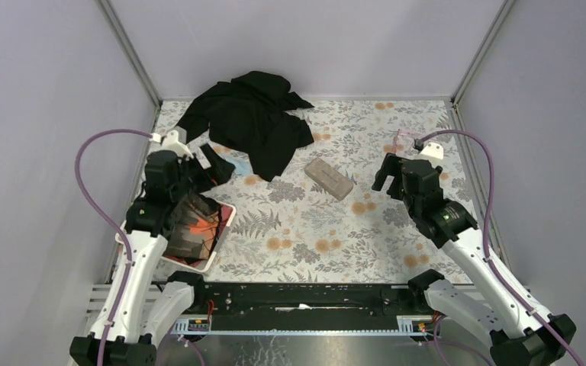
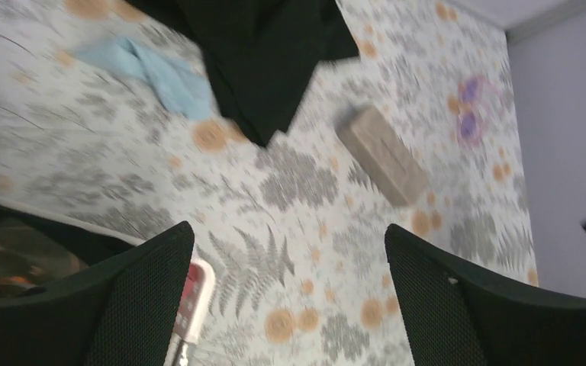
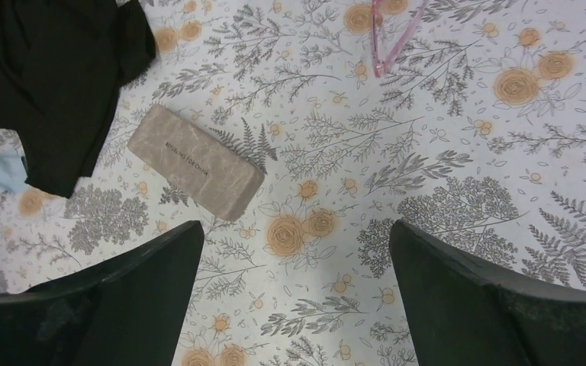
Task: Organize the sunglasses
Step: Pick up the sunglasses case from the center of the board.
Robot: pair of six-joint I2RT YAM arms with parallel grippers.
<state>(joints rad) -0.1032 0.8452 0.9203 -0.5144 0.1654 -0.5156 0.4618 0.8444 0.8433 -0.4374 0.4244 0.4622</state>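
The pink sunglasses [image 1: 406, 141] lie on the floral tablecloth at the back right, just beyond my right gripper [image 1: 385, 174]. They show with their arms open at the top edge of the right wrist view [image 3: 387, 38] and blurred in the left wrist view [image 2: 469, 110]. The closed grey-brown case [image 1: 329, 178] lies mid-table, left of the right gripper; it also shows in the right wrist view [image 3: 195, 171] and the left wrist view [image 2: 382, 155]. My right gripper [image 3: 294, 252] is open and empty above the cloth. My left gripper [image 1: 212, 164] is open and empty at the left; its jaws [image 2: 290, 259] stand wide apart.
A black garment [image 1: 248, 118] is heaped at the back left. A light blue cloth [image 1: 240, 164] lies partly under its near edge, by the left gripper. A white-edged bin stands under the left arm. Grey walls enclose the table.
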